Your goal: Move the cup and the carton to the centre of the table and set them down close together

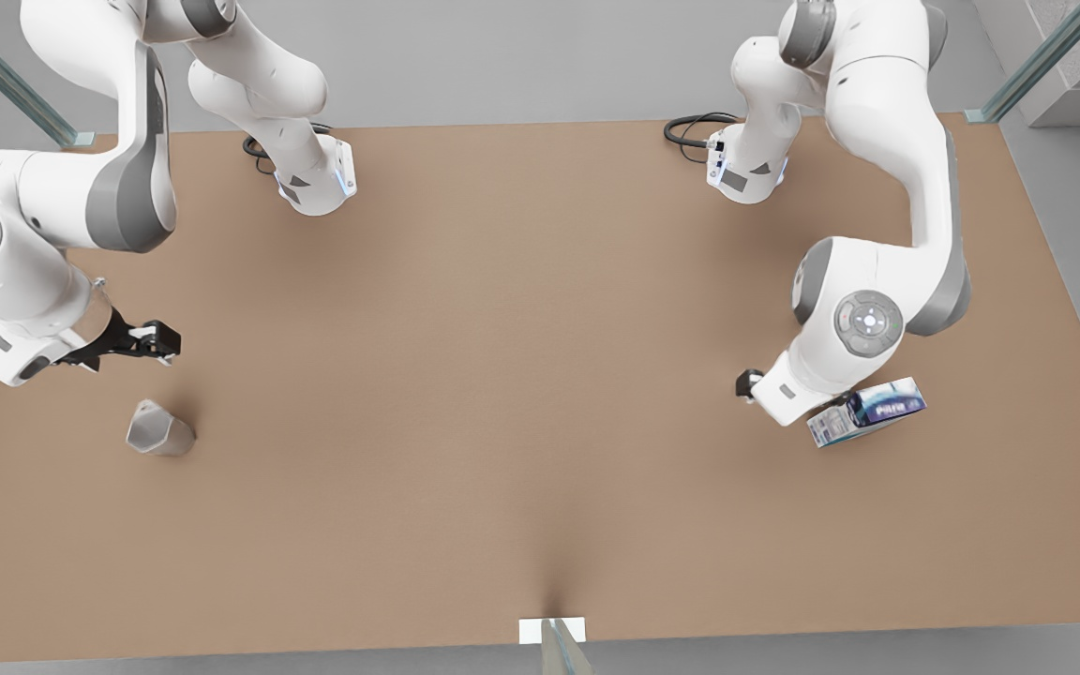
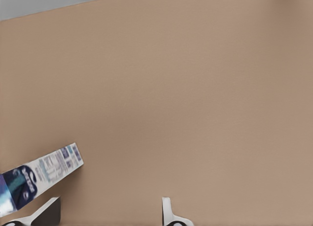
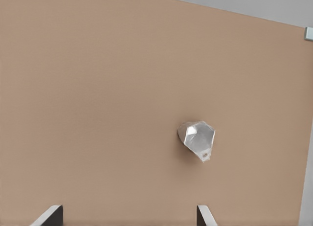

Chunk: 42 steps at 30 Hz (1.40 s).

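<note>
Cup [image 1: 159, 430] standing upright on brown surface [image 1: 502, 375], near the front view's left edge — untouched. Right claw [image 1: 148, 339] just beyond it, above the surface, fingers [image 3: 49, 215] spread, grasping nothing; cup [image 3: 196, 139] ahead of it in the right wrist view. Carton [image 1: 868, 410] at the front view's right, tilted, partly under the left arm's wrist. Left claw [image 2: 110, 214] beside carton [image 2: 39, 177], fingers [image 2: 168, 214] apart, not clamped on it. Cup and carton well apart, both far from centre.
</note>
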### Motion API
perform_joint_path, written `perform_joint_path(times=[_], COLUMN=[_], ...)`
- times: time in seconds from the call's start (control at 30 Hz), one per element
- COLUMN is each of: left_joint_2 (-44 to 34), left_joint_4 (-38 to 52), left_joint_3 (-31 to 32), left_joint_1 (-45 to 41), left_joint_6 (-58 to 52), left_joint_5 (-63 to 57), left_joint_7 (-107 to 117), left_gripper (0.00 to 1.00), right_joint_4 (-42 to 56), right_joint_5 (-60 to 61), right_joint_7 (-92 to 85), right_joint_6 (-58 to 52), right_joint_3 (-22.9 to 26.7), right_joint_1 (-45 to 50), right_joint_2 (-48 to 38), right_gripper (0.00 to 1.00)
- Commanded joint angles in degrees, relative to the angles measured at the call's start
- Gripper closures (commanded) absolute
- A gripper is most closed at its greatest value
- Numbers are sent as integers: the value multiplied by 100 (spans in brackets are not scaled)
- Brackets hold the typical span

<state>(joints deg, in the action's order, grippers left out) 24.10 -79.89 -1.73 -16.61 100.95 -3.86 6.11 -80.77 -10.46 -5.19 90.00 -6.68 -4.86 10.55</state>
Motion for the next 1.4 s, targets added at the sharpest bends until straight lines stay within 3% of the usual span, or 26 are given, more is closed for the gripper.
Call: perform_joint_path(times=[0.0,0.1,0.17,0.3,0.33,0.4,0.47,0.63,0.7,0.77,0.87,1.07,1.33,1.37], left_joint_2=[-2,-37,-64,50,366,525,587,464,-151,-749,-556,-406,-415,-406], left_joint_4=[0,9,220,386,869,976,1169,1108,300,-782,-791,-852,-1512,-1582], left_joint_3=[6,6,-55,-82,-82,-82,-82,-126,58,182,138,155,147,147], left_joint_1=[-18,-62,26,254,438,791,1045,1503,1432,1406,1652,1793,1810,1828], left_joint_6=[3,-234,-1025,-937,-928,-173,-120,-304,-533,390,996,372,1040,1067], left_joint_5=[0,-18,52,17,9,0,0,-18,-18,-132,-246,-158,-431,-440], left_joint_7=[5,-66,-1269,-2332,-3166,-5145,-6920,-7457,-7650,-8353,-9039,-8908,-8907,-8908], left_gripper=[0,0,0,0,0,1,1,1,1,1,1,1,1,1], right_joint_4=[0,18,53,9,-17,-26,-9,9,-17,0,97,237,308,308], right_joint_5=[0,0,-9,-18,-9,-61,-228,-316,-308,-308,-299,-290,-272,-264], right_joint_7=[0,26,-79,-61,-79,-105,-711,-835,-835,-844,-844,-844,-835,-826], right_joint_6=[0,-88,-18,290,491,791,1125,1160,1160,1099,1116,1160,1283,1292], right_joint_3=[0,0,-9,-26,-62,-70,-70,-70,-62,-70,-70,-62,-62,-62], right_joint_1=[-7,-24,-947,-1658,-1852,-2002,-2002,-2019,-2028,-2037,-2081,-2072,-2072,-2055], right_joint_2=[0,342,1283,1880,2038,2346,2557,2812,2838,2909,3058,3322,3559,3559], right_gripper=[0,0,0,0,0,0,0,0,0,0,0,0,0,10])
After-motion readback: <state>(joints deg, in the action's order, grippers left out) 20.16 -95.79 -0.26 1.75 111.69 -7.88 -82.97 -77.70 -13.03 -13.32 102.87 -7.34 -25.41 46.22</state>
